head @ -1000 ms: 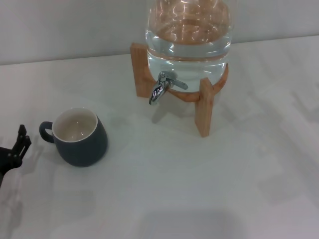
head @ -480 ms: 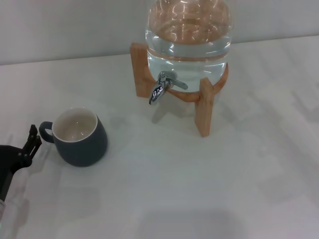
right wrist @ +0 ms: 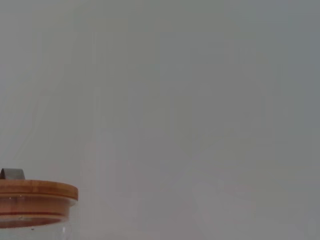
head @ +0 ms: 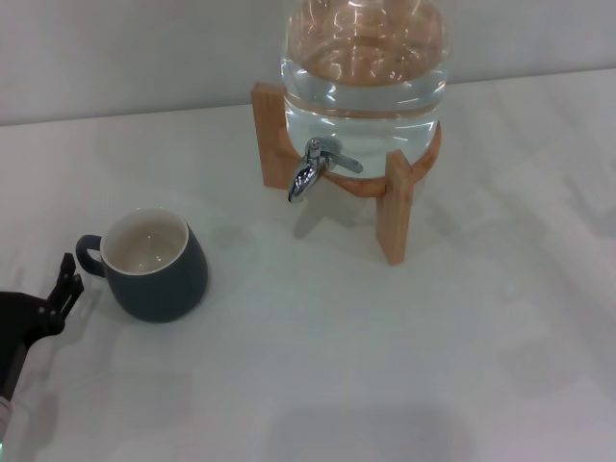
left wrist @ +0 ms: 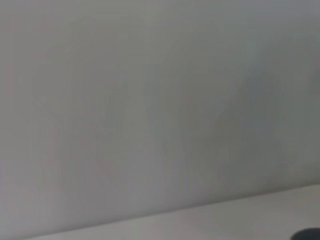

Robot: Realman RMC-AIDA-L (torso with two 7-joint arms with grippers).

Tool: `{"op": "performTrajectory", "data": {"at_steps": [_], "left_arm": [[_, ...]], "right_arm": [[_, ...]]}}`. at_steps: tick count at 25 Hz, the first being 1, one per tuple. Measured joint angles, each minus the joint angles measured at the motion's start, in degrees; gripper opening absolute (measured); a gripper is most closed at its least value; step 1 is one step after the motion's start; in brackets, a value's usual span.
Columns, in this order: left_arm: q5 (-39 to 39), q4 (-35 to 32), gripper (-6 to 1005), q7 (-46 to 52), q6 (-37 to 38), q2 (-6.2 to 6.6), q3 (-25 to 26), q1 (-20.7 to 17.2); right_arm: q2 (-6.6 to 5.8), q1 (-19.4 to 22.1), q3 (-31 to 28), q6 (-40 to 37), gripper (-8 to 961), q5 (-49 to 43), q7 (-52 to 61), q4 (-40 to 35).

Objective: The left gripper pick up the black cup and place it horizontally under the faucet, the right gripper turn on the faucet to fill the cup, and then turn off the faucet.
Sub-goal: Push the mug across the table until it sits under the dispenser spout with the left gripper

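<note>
left gripper (head: 65,279): lower left of frame, prongs angled up beside black cup (head: 154,265) handle; finger spread unclear, nothing held.
faucet (head: 313,168): upper centre.

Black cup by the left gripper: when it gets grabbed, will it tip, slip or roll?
The black cup looks empty, so probably light. Its rounded glossy wall may slip; the small handle, facing the left gripper, seems a surer hold. It stands upright on a broad base, so a nudge would likely slide it, not tip it.

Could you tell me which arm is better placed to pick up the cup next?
Left. The left gripper sits beside the black cup, next to its handle, while the right gripper is nowhere in the head view.
</note>
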State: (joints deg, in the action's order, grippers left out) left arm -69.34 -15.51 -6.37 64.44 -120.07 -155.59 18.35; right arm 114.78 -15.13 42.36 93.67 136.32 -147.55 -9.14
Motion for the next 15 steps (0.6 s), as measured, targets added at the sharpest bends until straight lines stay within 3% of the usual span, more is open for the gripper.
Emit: {"op": "performTrajectory", "data": {"at_steps": [15], "left_arm": [[0.0,-1.3,887,0.0,-1.5,0.02,-2.5,-0.4]], "right_arm": [[-0.07,0.3,0.0,0.0,824,-0.8,0.0,-0.6]]}}
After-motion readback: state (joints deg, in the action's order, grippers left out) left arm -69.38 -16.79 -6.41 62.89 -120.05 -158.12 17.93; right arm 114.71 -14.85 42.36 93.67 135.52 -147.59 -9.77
